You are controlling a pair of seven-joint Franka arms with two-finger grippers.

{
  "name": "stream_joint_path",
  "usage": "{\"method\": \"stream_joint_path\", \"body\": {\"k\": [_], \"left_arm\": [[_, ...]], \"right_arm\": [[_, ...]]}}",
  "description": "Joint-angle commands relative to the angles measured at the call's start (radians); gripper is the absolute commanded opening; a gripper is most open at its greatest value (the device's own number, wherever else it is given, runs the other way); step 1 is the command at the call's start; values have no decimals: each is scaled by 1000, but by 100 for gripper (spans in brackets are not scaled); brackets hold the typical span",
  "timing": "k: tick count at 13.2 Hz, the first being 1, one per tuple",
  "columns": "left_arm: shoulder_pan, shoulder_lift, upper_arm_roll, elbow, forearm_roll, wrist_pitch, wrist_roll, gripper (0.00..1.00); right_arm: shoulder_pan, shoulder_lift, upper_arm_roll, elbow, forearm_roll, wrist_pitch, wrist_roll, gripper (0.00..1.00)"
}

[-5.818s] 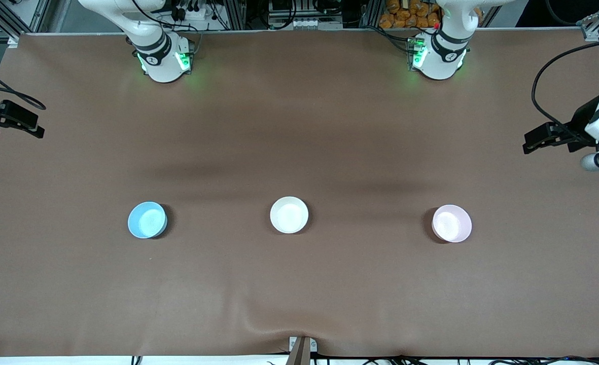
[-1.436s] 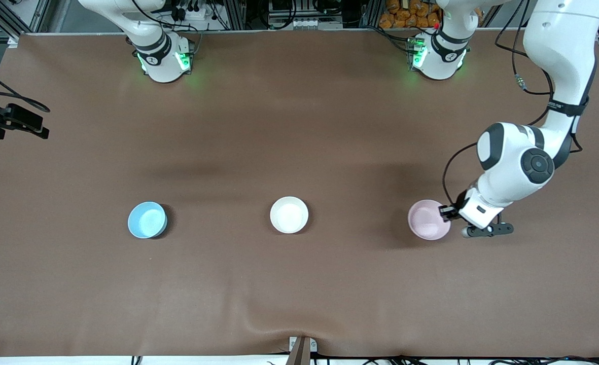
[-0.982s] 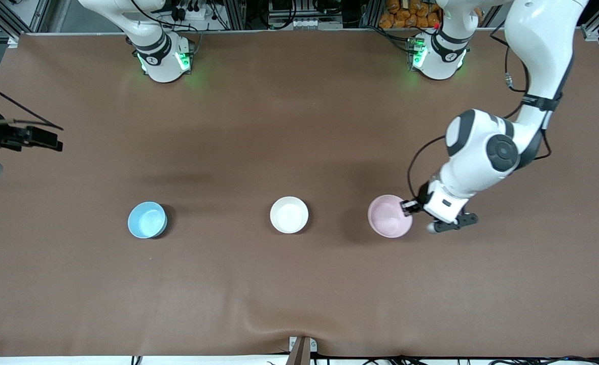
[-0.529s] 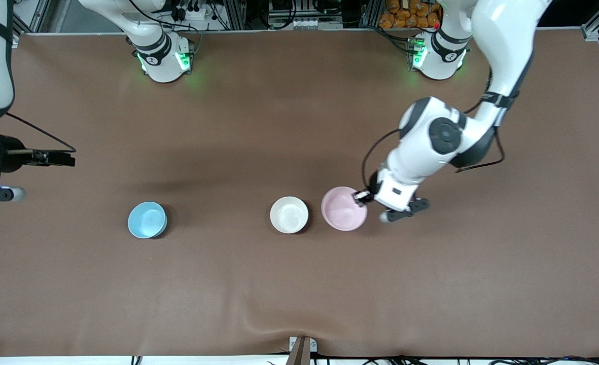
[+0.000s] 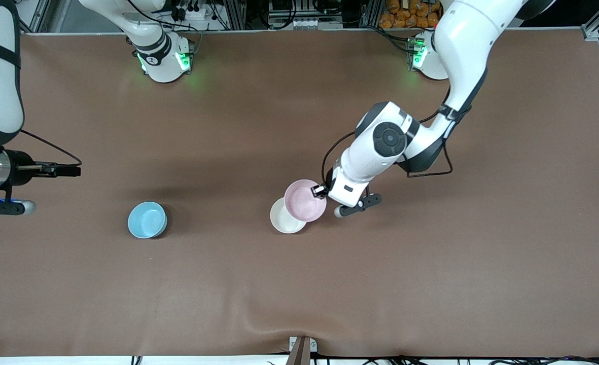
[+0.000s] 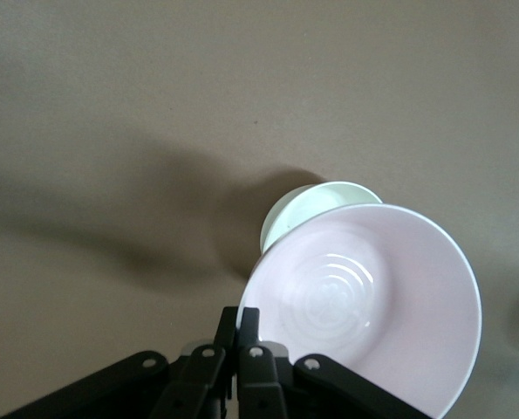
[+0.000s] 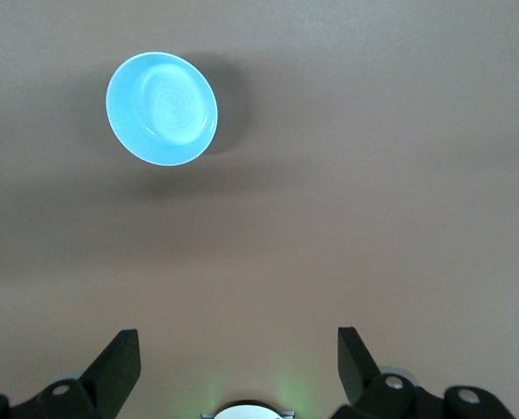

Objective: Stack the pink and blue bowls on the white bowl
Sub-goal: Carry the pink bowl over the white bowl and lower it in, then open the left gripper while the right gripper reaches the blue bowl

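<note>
My left gripper [image 5: 321, 191] is shut on the rim of the pale pink bowl [image 5: 305, 200] and holds it in the air, partly over the white bowl [image 5: 284, 219] on the table. In the left wrist view the pink bowl [image 6: 372, 305] covers most of the white bowl [image 6: 307, 209], and my left gripper [image 6: 249, 316] pinches its rim. The sky blue bowl [image 5: 147, 219] sits on the table toward the right arm's end. My right gripper [image 5: 68, 171] is open and empty above the table near that end; its wrist view shows the blue bowl [image 7: 161, 108] some way off.
The brown table cover [image 5: 431, 263] has a raised wrinkle at its edge nearest the front camera. Both robot bases [image 5: 165, 58] stand along the table edge farthest from that camera.
My left gripper has carried the pink bowl from the left arm's end toward the middle, now partly over the white bowl. My right arm has come in over the table edge.
</note>
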Motion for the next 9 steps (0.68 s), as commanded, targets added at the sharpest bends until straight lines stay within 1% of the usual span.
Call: {"method": "stream_joint_path", "body": {"k": [1, 2, 4, 5, 6, 9], "left_arm": [[-152, 35, 135, 53, -1, 7, -46, 0], [-201, 50, 178, 65, -1, 24, -64, 0], [-247, 73, 215, 73, -1, 81, -83, 0], [-252, 87, 216, 74, -1, 108, -83, 0], [-253, 95, 216, 74, -1, 130, -81, 0], [-256, 118, 216, 76, 2, 174, -72, 0]], "right_arm": [[-9, 78, 9, 67, -12, -12, 6, 100], [-8, 95, 9, 83, -12, -12, 4, 100], [-8, 132, 10, 85, -9, -10, 4, 100], [-6, 165, 10, 88, -4, -4, 3, 100], [-2, 198, 10, 89, -4, 34, 4, 100], [0, 250, 12, 89, 0, 91, 4, 100]]}}
